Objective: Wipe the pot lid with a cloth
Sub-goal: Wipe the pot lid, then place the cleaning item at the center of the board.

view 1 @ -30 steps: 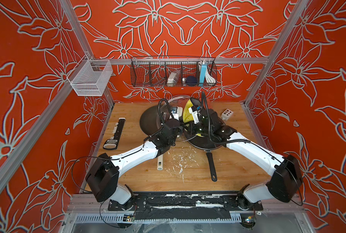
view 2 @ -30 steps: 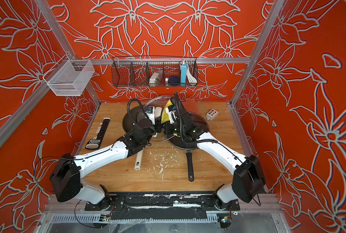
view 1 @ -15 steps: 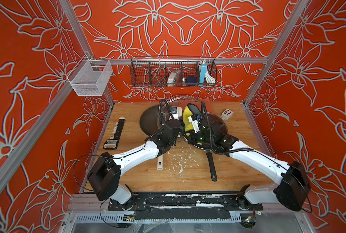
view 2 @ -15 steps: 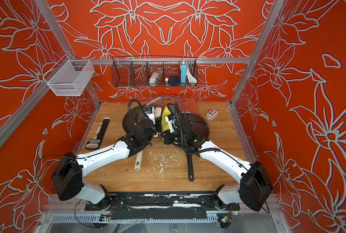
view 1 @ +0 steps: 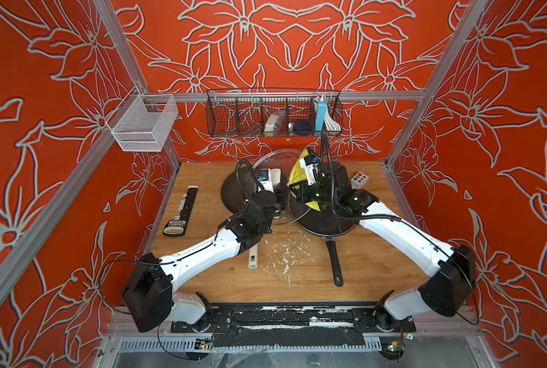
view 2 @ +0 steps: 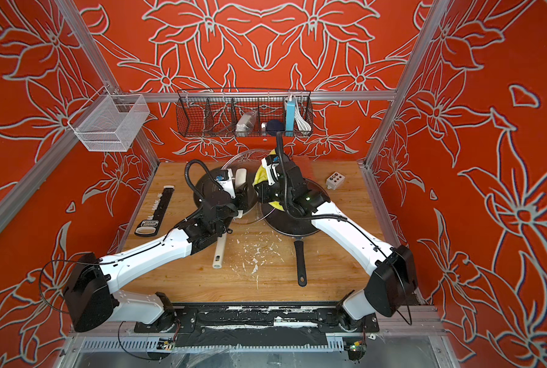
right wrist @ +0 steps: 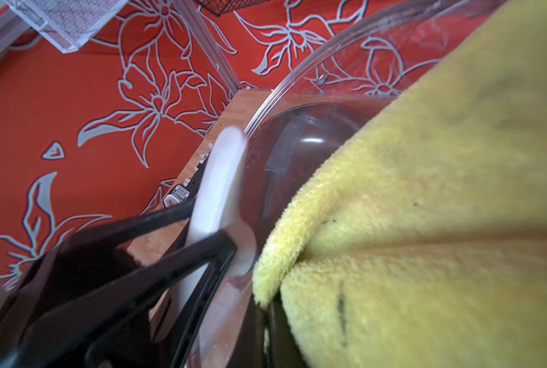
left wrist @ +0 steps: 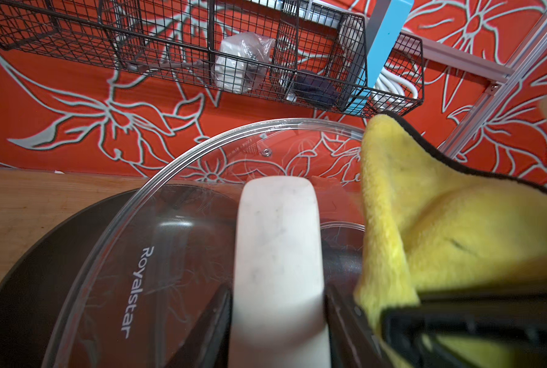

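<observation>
The left hand [left wrist: 278, 318] clamps the lid's [left wrist: 170, 229] white handle [left wrist: 278, 229]. The right hand [view 1: 298, 190] pinches the cloth [left wrist: 441, 223], held beside the lid's rim.

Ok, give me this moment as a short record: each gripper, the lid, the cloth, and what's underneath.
left gripper: shut on the lid handle
right gripper: shut on the cloth
pot lid: clear glass, held tilted up on edge
cloth: yellow, black edging, bunched against the lid beside the handle
underneath: dark pan on the wooden table
</observation>
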### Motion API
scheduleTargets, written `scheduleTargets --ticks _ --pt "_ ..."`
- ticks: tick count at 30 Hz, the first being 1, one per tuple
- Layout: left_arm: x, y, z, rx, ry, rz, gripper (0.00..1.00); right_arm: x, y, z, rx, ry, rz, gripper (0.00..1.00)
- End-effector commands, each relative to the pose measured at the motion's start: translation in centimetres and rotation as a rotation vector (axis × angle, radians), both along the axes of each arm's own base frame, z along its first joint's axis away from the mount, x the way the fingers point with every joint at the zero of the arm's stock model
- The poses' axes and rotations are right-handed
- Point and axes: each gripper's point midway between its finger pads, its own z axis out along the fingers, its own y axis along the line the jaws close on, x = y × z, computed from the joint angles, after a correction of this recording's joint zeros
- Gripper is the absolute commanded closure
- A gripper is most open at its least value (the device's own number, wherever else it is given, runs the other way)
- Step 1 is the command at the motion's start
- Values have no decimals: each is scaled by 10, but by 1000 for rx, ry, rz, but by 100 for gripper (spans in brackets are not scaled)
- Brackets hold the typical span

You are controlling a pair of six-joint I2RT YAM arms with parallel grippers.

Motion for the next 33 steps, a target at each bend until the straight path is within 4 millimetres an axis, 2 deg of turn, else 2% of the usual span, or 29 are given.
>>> scheduleTargets --ticks 1,6,9,11,14,20,28,33 --pt "-22 12 114 -296 -269 -33 100 27 -7 -6 -54 14 -28 100" --pt "-30 18 118 -269 -281 -36 100 64 -11 -1 -71 10 -59 100" --pt "-31 21 119 -229 -283 -23 100 78 -19 6 -70 3 -78 100" --pt "-30 24 118 -196 -274 -9 100 81 -24 14 -61 -5 -82 100" --pt "-28 28 114 -139 -257 21 100 76 -31 26 -61 -24 -78 100" --pt "-17 44 102 -4 -208 110 100 37 -44 46 -41 -36 -37 100" --pt "3 77 87 26 -153 177 100 -40 -73 61 -22 -30 31 100" --pt "14 87 82 51 -136 198 100 -87 -85 61 -14 9 99 100"
